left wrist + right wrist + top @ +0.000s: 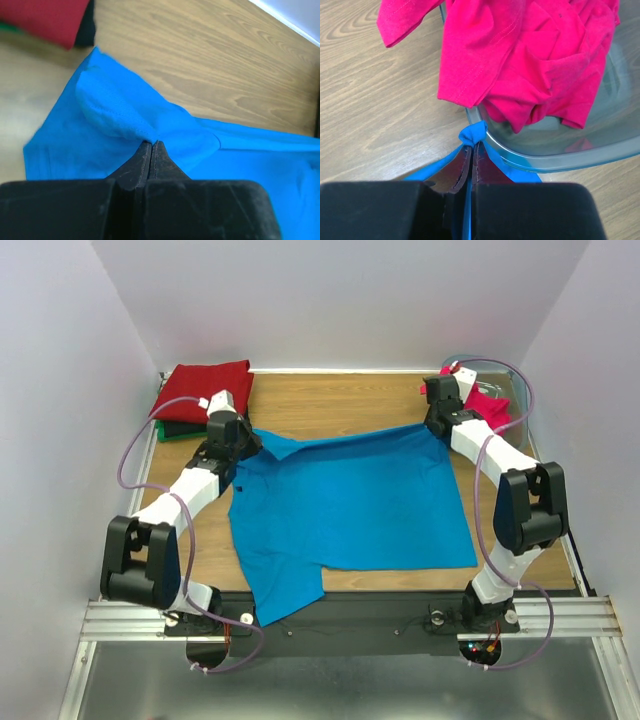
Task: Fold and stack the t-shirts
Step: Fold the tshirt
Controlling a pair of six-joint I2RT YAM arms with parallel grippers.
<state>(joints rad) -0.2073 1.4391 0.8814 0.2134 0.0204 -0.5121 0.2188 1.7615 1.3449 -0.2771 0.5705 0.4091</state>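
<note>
Light wood-grain worktop [340, 400], soft even light. Plain pale walls w/ a faint lilac tint box it in on 3 sides: left wall [60, 390], far wall [340, 300], right wall [600, 360]. Thin white strip [340, 371] runs along the far edge. Near edge: black panel [380, 610], w/ ribbed aluminium rails [125, 618] at both corners. Nearer still, dull grey metal sheet [330, 685].
</note>
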